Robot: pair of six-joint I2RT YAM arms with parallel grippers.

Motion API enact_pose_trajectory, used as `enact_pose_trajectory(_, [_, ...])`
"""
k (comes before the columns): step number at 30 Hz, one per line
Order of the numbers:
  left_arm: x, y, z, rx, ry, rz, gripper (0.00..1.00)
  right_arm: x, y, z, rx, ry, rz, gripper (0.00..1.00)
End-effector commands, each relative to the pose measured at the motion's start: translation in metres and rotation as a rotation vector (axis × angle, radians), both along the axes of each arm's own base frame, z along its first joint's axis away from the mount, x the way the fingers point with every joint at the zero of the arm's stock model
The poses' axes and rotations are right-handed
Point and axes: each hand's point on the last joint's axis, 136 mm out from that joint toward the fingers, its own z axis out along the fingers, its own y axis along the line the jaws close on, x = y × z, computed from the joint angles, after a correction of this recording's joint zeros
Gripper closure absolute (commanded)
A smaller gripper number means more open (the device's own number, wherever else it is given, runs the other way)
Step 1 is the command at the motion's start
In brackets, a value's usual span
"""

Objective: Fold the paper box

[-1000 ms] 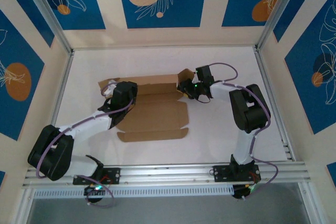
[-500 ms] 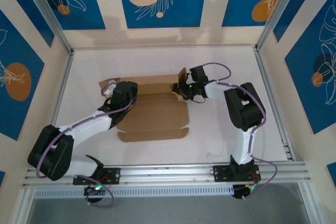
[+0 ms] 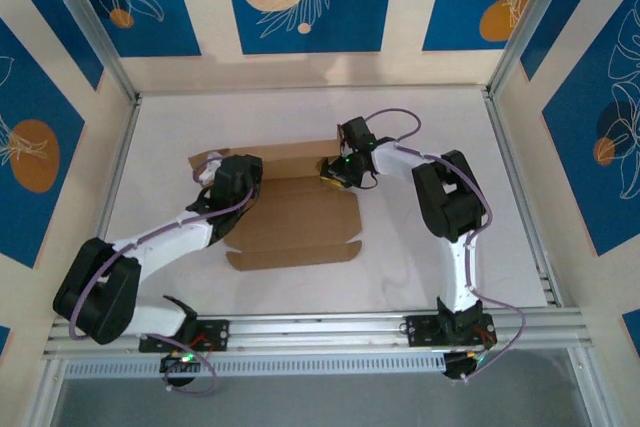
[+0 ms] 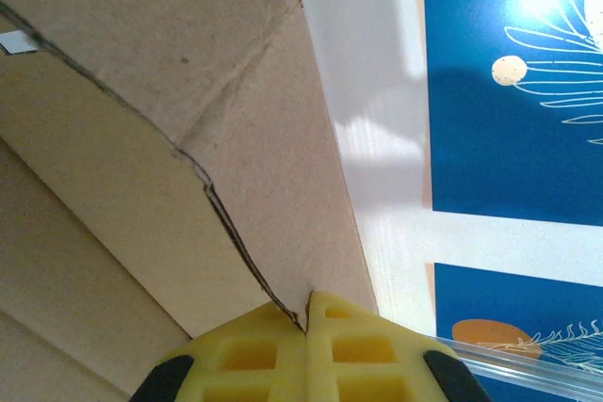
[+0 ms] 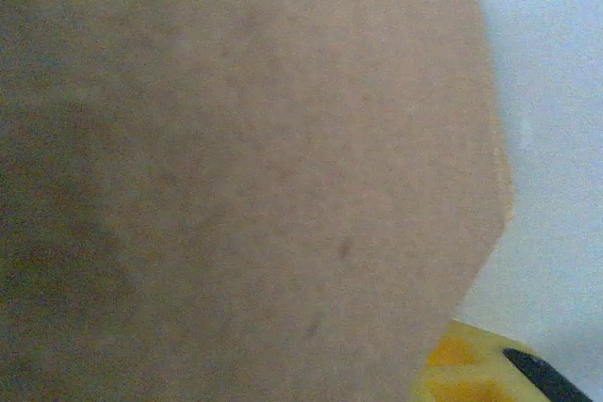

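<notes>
White worktop (image 3: 420,247) between blue-patterned walls carries the box (image 3: 295,222), lying mostly flat at its middle. Left claw (image 4: 307,327) is clenched at the box's left end, tips against a crease. Right claw (image 3: 334,171) meets the raised right flap (image 5: 245,167); whether it grips, I cannot tell. My worry is that pushing this flap inward could skid the sheet leftward, or buckle it off its score, if the left hold is light.

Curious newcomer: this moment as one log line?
left gripper: shut, tips on paper box | right gripper: at its right end, grip unclear
</notes>
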Motion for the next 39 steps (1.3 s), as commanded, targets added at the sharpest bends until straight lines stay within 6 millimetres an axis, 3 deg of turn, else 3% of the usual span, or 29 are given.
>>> enact_pose_trajectory(1, [-0.008,0.0,-0.029,0.023,0.087,-0.022,1.0,-0.029,-0.019,-0.035,-0.171,0.122,0.017,0.66])
enact_pose_trajectory(8, [-0.009,-0.001,-0.032,0.02,0.091,-0.026,1.0,-0.042,-0.028,-0.054,-0.225,0.172,0.001,0.66])
enact_pose_trajectory(12, [-0.01,0.003,-0.034,0.023,0.094,-0.015,1.0,-0.042,-0.019,-0.046,-0.176,0.153,0.026,0.63])
enact_pose_trajectory(20, [-0.013,0.012,-0.037,0.044,0.1,0.015,1.0,-0.039,-0.01,0.042,-0.032,-0.035,0.098,0.47])
enact_pose_trajectory(26, [-0.012,0.018,-0.044,0.038,0.111,0.037,1.0,-0.07,-0.012,0.077,-0.021,-0.066,0.21,0.44])
enact_pose_trajectory(30, [-0.009,0.02,-0.038,0.032,0.097,0.041,1.0,-0.095,-0.023,0.112,-0.013,-0.152,0.279,0.43])
enact_pose_trajectory(33, [-0.006,0.019,-0.034,0.029,0.091,0.034,1.0,-0.099,-0.04,0.147,-0.071,-0.263,0.302,0.43])
enact_pose_trajectory(36, [-0.006,0.017,-0.034,0.029,0.091,0.024,1.0,-0.078,-0.073,0.183,-0.239,-0.418,0.254,0.45])
enact_pose_trajectory(39, [-0.007,0.017,-0.036,0.03,0.093,0.023,1.0,-0.052,-0.103,0.205,-0.367,-0.531,0.238,0.46])
